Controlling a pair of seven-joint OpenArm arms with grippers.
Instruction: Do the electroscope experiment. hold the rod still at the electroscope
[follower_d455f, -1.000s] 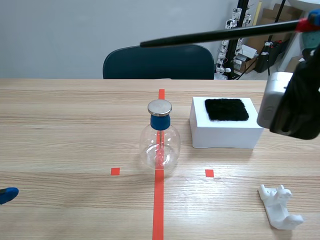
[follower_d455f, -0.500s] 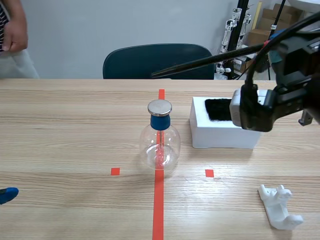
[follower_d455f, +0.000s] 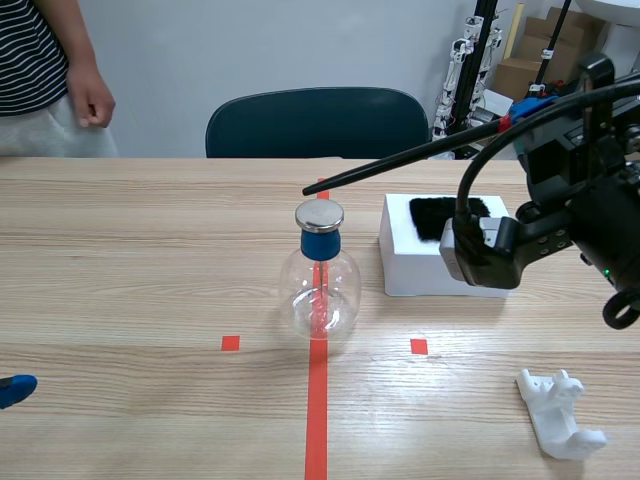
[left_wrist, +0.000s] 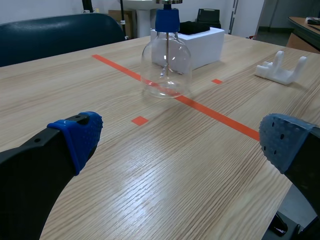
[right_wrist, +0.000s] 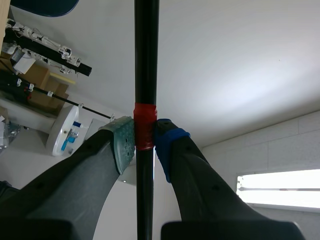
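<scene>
We judge the rod (follower_d455f: 420, 155) to be light, stiff and smooth, so a firm pinch should be enough. Its length means any small twitch at the wrist will show as a swing at the far tip. The right end effector (right_wrist: 145, 135) is clamped on it at the red tape band. That looks to us the right place to hold, since the tape gives the pads more bite than the bare black shaft. From that grip the rod slopes down toward 8 o'clock, and its tip hangs just above the metal cap (follower_d455f: 319, 214) of the electroscope (follower_d455f: 320, 280). We cannot tell whether tip and cap touch. The electroscope is a clear flask standing on the red centre line. It is probably glass, light and easy to tip or crack, so we would avoid pressing down or sideways on the cap. At 2 o'clock from the flask, near it, sits a white box (follower_d455f: 450, 265) topped with a black cloth (follower_d455f: 445, 218), directly under the rod's span, which leaves little room to drop the arm. A white stand (follower_d455f: 560, 412) lies at 4 o'clock, well apart. The surface (follower_d455f: 130, 270) toward 9 o'clock is open. The left end effector (left_wrist: 180, 135) hangs there low at 8 o'clock, fingers spread wide on nothing. A person (follower_d455f: 50, 70) stands beyond the far edge at 10 o'clock, beside a chair (follower_d455f: 315, 120).
</scene>
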